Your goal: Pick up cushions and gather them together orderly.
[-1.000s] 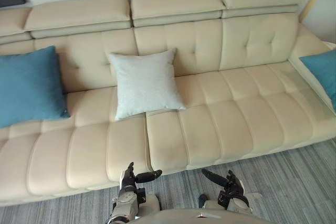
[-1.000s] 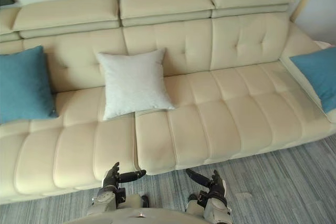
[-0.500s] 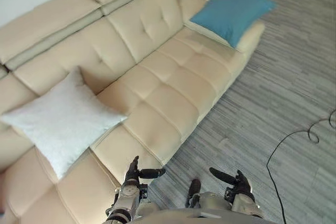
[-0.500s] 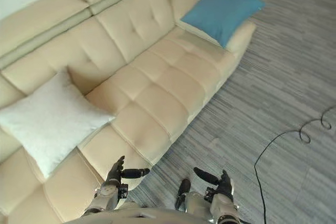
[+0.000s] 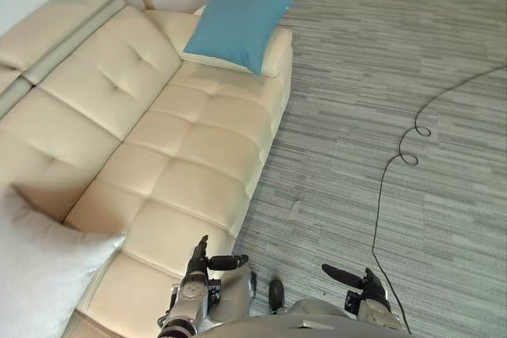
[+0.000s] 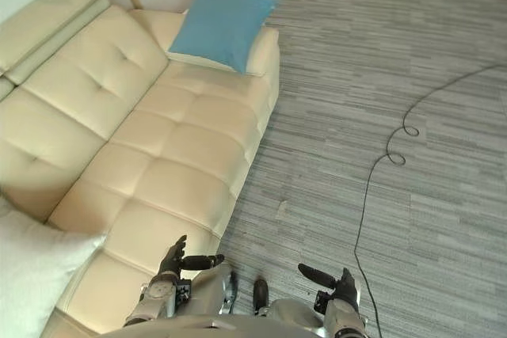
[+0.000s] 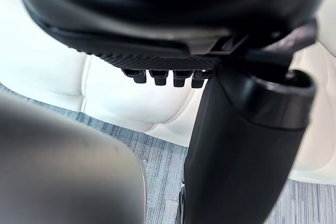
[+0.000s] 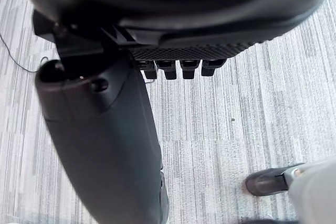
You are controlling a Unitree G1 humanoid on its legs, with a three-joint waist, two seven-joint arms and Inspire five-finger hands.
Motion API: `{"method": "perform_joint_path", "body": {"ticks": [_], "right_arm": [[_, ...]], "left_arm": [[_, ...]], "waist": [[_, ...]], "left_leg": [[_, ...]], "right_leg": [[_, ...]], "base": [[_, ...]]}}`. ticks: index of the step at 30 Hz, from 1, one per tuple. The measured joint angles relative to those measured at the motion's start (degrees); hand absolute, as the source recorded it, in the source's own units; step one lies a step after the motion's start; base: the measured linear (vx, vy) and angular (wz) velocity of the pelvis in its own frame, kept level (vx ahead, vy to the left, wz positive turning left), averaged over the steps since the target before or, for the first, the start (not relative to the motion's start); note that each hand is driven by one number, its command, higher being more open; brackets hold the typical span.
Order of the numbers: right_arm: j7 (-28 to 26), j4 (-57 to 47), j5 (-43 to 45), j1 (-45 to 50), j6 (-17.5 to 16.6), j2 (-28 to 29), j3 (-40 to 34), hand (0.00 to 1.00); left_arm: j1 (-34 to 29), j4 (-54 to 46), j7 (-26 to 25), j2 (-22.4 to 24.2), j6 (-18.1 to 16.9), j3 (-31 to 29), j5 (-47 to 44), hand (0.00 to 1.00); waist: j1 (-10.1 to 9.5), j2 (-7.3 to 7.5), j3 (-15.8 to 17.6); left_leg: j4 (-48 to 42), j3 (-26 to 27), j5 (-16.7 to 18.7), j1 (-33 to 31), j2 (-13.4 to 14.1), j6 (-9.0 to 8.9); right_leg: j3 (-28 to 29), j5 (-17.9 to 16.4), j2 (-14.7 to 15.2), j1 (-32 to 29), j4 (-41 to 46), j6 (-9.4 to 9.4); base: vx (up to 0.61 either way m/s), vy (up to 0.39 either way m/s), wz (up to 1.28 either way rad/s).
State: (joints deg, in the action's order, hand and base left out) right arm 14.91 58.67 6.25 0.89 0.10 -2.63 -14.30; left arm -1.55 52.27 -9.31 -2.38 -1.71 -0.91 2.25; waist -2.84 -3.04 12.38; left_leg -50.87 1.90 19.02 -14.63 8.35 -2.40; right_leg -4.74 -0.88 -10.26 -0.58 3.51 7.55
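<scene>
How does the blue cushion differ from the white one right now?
The blue square fabric cushion lies propped on the far armrest of the beige leather sofa, wholly in view. The white square fabric cushion sits at the seat's near end, cut off by the view's edge. Both are square and rest on the sofa.

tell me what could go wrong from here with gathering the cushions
1. The blue cushion leans on the end armrest of the sofa, beside bare floor. A clumsy grab could knock it off that side.
2. The white cushion sits several seat sections away, so one cushion needs a long carry and could be dropped.
3. The left hand and right hand are open, empty and short of both cushions. Reaching from here would likely miss.
</scene>
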Motion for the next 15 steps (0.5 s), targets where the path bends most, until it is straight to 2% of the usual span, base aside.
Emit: {"method": "perform_joint_path", "body": {"ticks": [1, 2, 3, 4, 5, 6, 7, 8, 10, 11, 12, 13, 14, 15], "right_arm": [[0.29, -0.01, 0.00, 0.02, 0.30, 0.30, 0.00, 1.00], [0.35, -0.04, 0.00, 0.02, 0.39, 0.25, 0.00, 1.00], [0.33, -0.65, -0.34, -0.18, 0.66, 0.24, 0.19, 1.00], [0.38, -0.81, -0.59, -0.39, 0.65, 0.23, 0.19, 1.00], [0.36, -1.04, -0.68, -1.04, 0.65, 0.16, 0.23, 1.00], [0.35, -1.02, -0.68, -1.28, 0.66, 0.22, 0.21, 1.00], [0.20, -0.94, -0.76, -1.67, 0.67, 0.43, 0.26, 1.00], [0.17, -0.93, -0.89, -1.72, 0.71, 0.55, 0.28, 1.00], [-0.37, -1.29, -2.27, -1.60, 0.84, 1.17, 1.14, 1.00], [-0.59, -2.05, -2.37, -1.13, 0.84, 1.67, 1.78, 1.00], [-0.81, -2.82, -3.01, -0.56, 0.78, 2.12, 2.10, 1.00], [-1.07, -3.16, -4.09, -0.37, 0.59, 2.27, 2.08, 1.00], [-1.17, -3.46, -4.29, -0.07, 0.57, 2.26, 2.08, 1.00], [-1.34, -4.07, -4.81, 0.46, 0.64, 2.39, 2.07, 1.00]], "left_arm": [[-0.08, -0.68, -0.14, 0.16, 0.00, -0.04, 0.00, 1.00], [-0.14, -0.95, -0.22, 0.15, -0.02, -0.04, 0.00, 1.00], [-0.12, -1.57, -0.31, 0.70, -0.09, -0.10, 0.00, 1.00], [-0.01, -1.70, -0.29, 0.90, -0.09, -0.18, 0.00, 1.00], [-0.08, -2.12, -0.22, 1.36, -0.08, -0.29, 0.01, 1.00], [-0.17, -2.35, -0.16, 1.46, -0.11, -0.33, -0.04, 1.00], [-0.36, -2.66, -0.09, 1.54, -0.27, -0.42, -0.46, 1.00], [-0.39, -2.66, -0.07, 1.53, -0.27, -0.43, -0.60, 1.00], [-1.10, -2.68, -0.03, 0.99, -0.29, -0.47, -0.58, 1.00], [-1.26, -2.76, 0.11, 0.48, -0.28, -0.52, -0.58, 1.00], [-1.65, -3.04, 0.18, 0.04, -0.28, -0.45, -0.58, 1.00], [-1.63, -3.03, 0.25, -0.03, -0.14, -0.27, -0.54, 1.00], [-1.73, -3.12, 0.50, 0.01, -0.12, -0.26, -0.52, 1.00], [-2.00, -3.28, 0.64, -0.04, -0.12, -0.18, -0.52, 1.00]], "waist": [[-0.13, 0.01, 0.14], [-0.30, -0.02, 0.14], [-1.15, -0.26, 0.18], [-1.68, -0.51, 0.21], [-2.90, -1.14, -0.03], [-3.16, -1.21, -0.07], [-4.05, -1.56, -0.23], [-4.44, -1.50, -0.26], [-5.20, -1.10, -1.76], [-5.21, 0.12, -2.33], [-5.40, 1.31, -3.13], [-5.87, 1.78, -3.24], [-6.04, 1.89, -3.30], [-6.20, 1.91, -3.33]], "left_leg": [[2.12, -1.83, 0.31, -1.21, -2.33, -0.49], [3.73, -2.88, 0.30, -1.81, -3.51, -0.50], [9.58, -6.01, 0.13, -3.58, -7.08, -0.57], [11.83, -7.26, -0.17, -4.08, -8.25, -0.69], [19.40, -10.48, -3.30, -5.47, -10.90, -0.93], [22.09, -10.81, -4.82, -5.84, -11.34, -1.13], [28.19, -11.13, -10.36, -5.89, -12.26, -0.24], [28.58, -11.14, -11.98, -5.68, -12.38, 0.61], [28.78, -9.95, -16.75, -3.95, -12.16, 3.42], [28.49, -8.29, -15.83, -3.45, -12.33, 3.43], [28.79, -6.01, -14.42, -2.70, -12.28, 4.51], [28.51, -4.26, -12.69, -1.32, -12.32, 5.63], [28.36, -3.45, -11.69, -0.52, -12.40, 6.27], [27.46, -2.83, -9.66, 1.12, -12.44, 6.94]], "right_leg": [[1.68, 0.00, -0.15, 1.08, -0.52, 0.00], [2.28, 0.00, -0.18, 1.57, -0.91, -0.01], [5.47, -0.30, -0.75, 2.46, -1.66, 0.34], [6.51, -0.44, -0.93, 2.81, -1.92, 0.55], [9.04, -0.97, -1.50, 3.68, -2.60, 1.34], [9.91, -1.02, -1.74, 4.01, -2.67, 1.41], [12.41, -1.79, -2.32, 5.53, -2.78, 1.74], [13.29, -2.36, -2.45, 5.93, -2.62, 1.60], [17.31, -7.21, -2.69, 6.09, 2.07, 1.62], [18.12, -10.38, -2.01, 4.71, 6.00, 0.50], [18.32, -14.48, -1.28, 2.25, 12.35, -3.95], [16.80, -16.79, -0.25, 0.15, 19.99, -7.88], [15.60, -17.44, 0.61, -0.34, 22.72, -9.45], [13.86, -17.84, 1.40, -1.19, 27.94, -12.78]], "base": [[0.15, -0.049, -0.77], [0.18, 0.013, -0.86], [0.15, 0.036, -0.78], [0.25, 0.072, -1.10], [0.19, 0.071, -0.83], [0.32, 0.091, -1.07], [0.22, 0.054, -0.74], [0.32, 0.054, -0.95], [0.39, 0.028, -0.83], [0.53, 0.024, -0.82], [0.43, 0.027, -0.83], [0.43, 0.047, -0.80], [0.27, 0.063, -0.74], [0.42, 0.085, -0.69]]}}
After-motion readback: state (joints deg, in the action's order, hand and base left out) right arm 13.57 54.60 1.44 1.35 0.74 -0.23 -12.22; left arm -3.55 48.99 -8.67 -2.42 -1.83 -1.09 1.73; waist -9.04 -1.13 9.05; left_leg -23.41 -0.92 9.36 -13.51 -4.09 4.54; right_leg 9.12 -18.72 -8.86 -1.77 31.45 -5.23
